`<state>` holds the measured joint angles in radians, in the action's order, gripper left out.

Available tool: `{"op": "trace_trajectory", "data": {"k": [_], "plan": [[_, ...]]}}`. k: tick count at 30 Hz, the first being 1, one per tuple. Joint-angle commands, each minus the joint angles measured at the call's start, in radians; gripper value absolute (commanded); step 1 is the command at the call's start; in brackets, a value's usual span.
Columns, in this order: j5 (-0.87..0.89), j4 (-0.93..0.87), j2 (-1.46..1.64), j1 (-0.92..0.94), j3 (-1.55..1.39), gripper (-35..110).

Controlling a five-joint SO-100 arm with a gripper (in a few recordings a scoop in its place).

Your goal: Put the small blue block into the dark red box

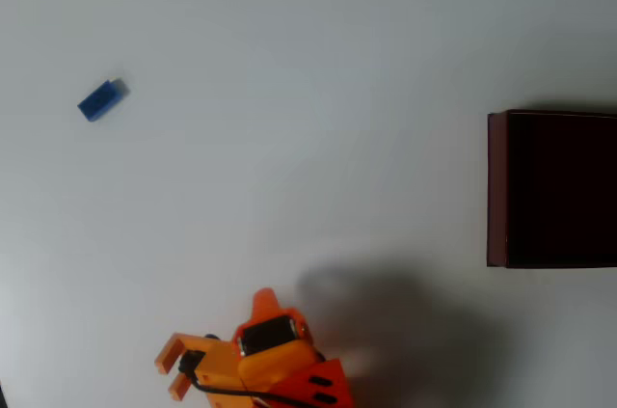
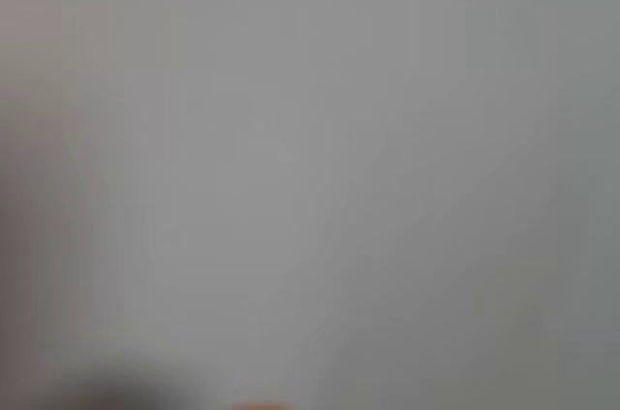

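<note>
I'm at the reach step: the gripper (image 1: pixel 172 370) sits empty, jaws parted, well apart from the small blue block (image 1: pixel 101 99). Next I must swing toward it, away from the dark red box (image 1: pixel 551 189).

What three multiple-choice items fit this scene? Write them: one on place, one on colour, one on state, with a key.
1. In the overhead view, where does the small bright blue rectangular block lie?
A upper left
B inside the box
C lower right

2. What colour are the walls of the large square box?
A green
B dark red
C yellow

3. What do the orange gripper fingers hold?
A the block
B the box
C nothing

Key: A, it lies on the white table far from the box; B, maroon walls; C, the fingers are bare, the block lying apart.
</note>
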<state>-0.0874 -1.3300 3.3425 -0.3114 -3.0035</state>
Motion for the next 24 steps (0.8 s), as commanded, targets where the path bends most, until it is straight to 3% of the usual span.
{"op": "trace_trajectory", "data": {"k": [1, 17, 24], "plan": [[-0.014, -0.008, 0.014, -0.008, -0.003, 1], [-0.014, -0.008, 0.014, -0.006, -0.003, 2], [0.209, 0.051, 0.015, 0.038, -0.002, 7]]}}
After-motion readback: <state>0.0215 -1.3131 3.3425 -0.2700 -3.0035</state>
